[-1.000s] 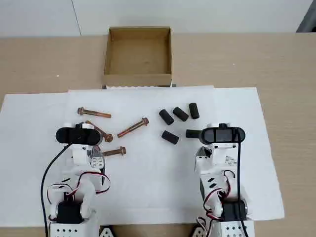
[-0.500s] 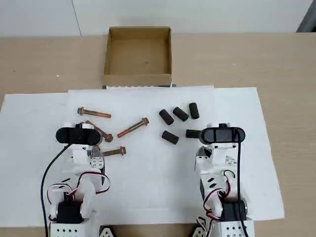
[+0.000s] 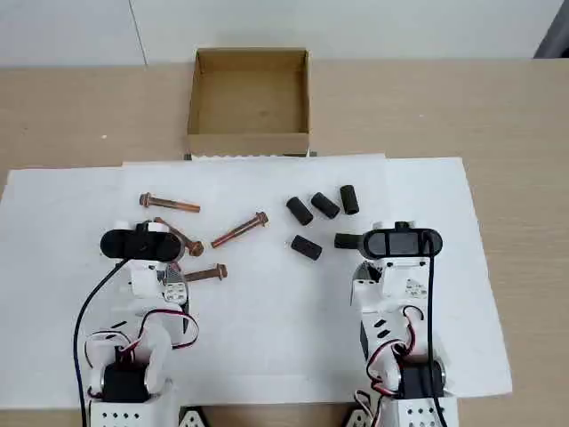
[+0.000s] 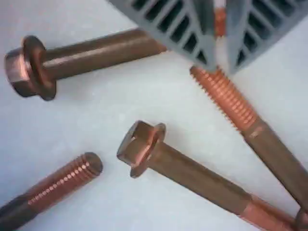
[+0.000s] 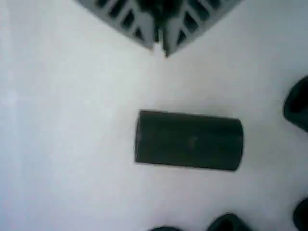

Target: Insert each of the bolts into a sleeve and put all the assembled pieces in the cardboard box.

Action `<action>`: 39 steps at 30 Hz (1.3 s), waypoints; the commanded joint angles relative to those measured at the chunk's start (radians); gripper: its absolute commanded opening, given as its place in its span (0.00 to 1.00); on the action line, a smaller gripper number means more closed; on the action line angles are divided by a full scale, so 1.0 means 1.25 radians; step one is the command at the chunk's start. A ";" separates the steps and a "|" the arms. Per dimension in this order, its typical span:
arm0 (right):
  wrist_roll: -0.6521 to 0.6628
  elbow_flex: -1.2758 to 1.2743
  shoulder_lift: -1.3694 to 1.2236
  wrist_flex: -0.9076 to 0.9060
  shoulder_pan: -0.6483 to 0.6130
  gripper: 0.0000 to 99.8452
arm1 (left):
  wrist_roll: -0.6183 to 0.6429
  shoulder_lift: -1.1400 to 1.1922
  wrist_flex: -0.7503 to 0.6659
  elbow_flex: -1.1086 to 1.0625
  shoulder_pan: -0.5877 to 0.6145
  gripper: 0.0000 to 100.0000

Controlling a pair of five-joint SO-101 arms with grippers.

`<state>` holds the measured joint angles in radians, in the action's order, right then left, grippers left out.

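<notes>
Five copper bolts lie on the white paper near the left arm: one, a second, a third, a fourth and a fifth. Several black sleeves lie in front of the right arm. The open-topped cardboard box stands at the back. My left gripper hangs shut just over a bolt's threaded end, holding nothing. My right gripper is shut, a short way from a lying sleeve.
The paper covers the table's front; bare wood surrounds the box. More sleeves show at the right wrist view's edges. One sleeve lies partly under the right arm. Open paper stretches between the two arms.
</notes>
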<state>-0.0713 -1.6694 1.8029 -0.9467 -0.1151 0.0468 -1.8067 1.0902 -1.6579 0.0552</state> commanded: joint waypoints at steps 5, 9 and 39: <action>-0.006 0.083 0.004 -0.039 -0.001 0.00 | -0.005 -0.006 0.001 0.093 0.015 0.01; -0.006 0.189 0.002 -0.144 -0.012 0.00 | -0.005 -0.006 0.004 0.137 0.016 0.01; -0.041 0.912 -0.898 -0.222 -0.010 0.00 | -0.027 0.218 0.191 0.506 0.021 0.01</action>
<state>-0.1174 -0.6506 0.8055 -1.2137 -0.1227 0.0161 -1.6594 1.3265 -1.1469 0.0752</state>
